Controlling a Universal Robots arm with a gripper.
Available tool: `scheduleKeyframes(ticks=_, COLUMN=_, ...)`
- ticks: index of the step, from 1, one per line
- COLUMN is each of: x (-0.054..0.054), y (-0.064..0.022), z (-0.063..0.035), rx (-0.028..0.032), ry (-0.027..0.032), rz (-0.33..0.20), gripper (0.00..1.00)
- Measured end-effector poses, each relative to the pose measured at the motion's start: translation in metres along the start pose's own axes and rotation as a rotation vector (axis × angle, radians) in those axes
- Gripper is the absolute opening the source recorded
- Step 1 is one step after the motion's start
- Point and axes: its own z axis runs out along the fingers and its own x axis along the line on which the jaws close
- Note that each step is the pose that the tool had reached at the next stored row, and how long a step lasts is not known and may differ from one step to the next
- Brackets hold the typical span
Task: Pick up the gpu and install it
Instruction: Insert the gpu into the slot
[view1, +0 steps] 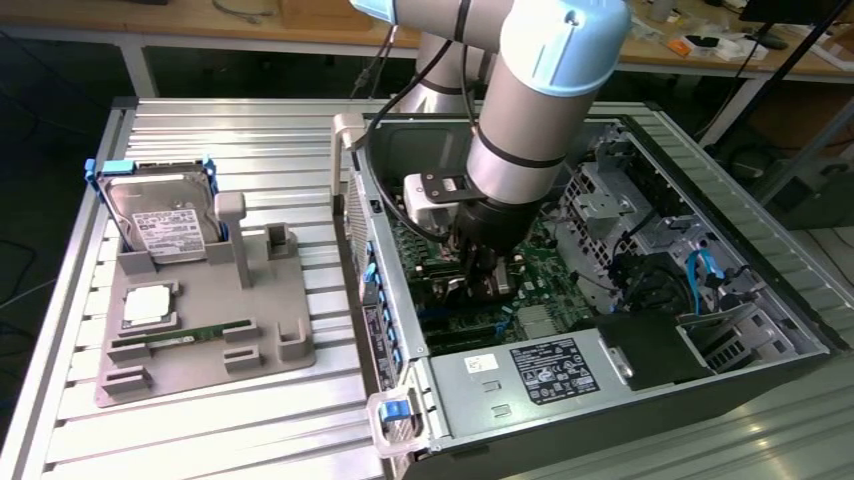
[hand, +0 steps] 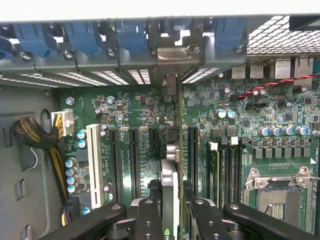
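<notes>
My gripper (view1: 483, 283) is down inside the open computer case (view1: 747, 250), over the green motherboard (view1: 534, 262). In the wrist view the gpu (hand: 171, 150) stands edge-on between my two black fingers (hand: 149, 220), a thin card running up to its silver bracket (hand: 172, 55) at the case's rear slot openings. My gripper (hand: 174, 222) is shut on the gpu. The card's lower edge sits in line with a black expansion slot (hand: 156, 140) between its neighbours; I cannot tell whether it is fully seated.
On the exterior view's left, a grey fixture (view1: 200, 330) holds a silver hard drive (view1: 163, 225), a processor (view1: 147, 305) and a green memory stick (view1: 180, 341). The power supply (view1: 534, 370) and drive cages (view1: 627, 210) crowd the case. Blue slot latches (hand: 85, 37) line the rear wall.
</notes>
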Motion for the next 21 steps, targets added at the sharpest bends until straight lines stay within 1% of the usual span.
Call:
scheduleKeyframes(ticks=3, x=0.000, y=0.0000, z=-0.0007, rx=0.0000, ry=0.0000, rz=0.000, gripper=0.27)
scheduleKeyframes(ticks=6, x=0.000, y=-0.0001, z=-0.0026, rx=0.0007, ry=-0.0013, rz=0.000, gripper=0.27)
scheduleKeyframes(ticks=8, x=0.000, y=-0.0002, z=-0.0061, rx=0.0000, ry=0.0002, rz=0.000, gripper=0.27)
scheduleKeyframes(ticks=10, x=0.000, y=-0.0001, z=-0.0073, rx=0.0000, ry=0.0000, rz=0.000, gripper=0.27)
scheduleKeyframes(ticks=11, x=0.000, y=0.0020, z=-0.0073, rx=-0.0001, ry=-0.0018, rz=0.000, gripper=0.27)
scheduleKeyframes(ticks=12, x=0.000, y=0.0020, z=-0.0073, rx=-0.0001, ry=-0.0017, rz=0.000, gripper=0.27)
scheduleKeyframes(ticks=13, x=0.000, y=0.0022, z=-0.0038, rx=-0.0002, ry=-0.0050, rz=0.000, gripper=0.27)
scheduleKeyframes(ticks=15, x=0.000, y=0.0023, z=0.0020, rx=-0.0006, ry=-0.0092, rz=0.000, gripper=0.27)
scheduleKeyframes(ticks=17, x=0.000, y=0.0023, z=0.0031, rx=-0.0005, ry=-0.0090, rz=0.000, gripper=0.27)
scheduleKeyframes(ticks=18, x=0.000, y=0.0025, z=0.0097, rx=0.0000, ry=-0.0094, rz=0.000, gripper=0.27)
scheduleKeyframes(ticks=21, x=0.000, y=0.0025, z=0.0097, rx=-0.0001, ry=-0.0095, rz=0.000, gripper=0.27)
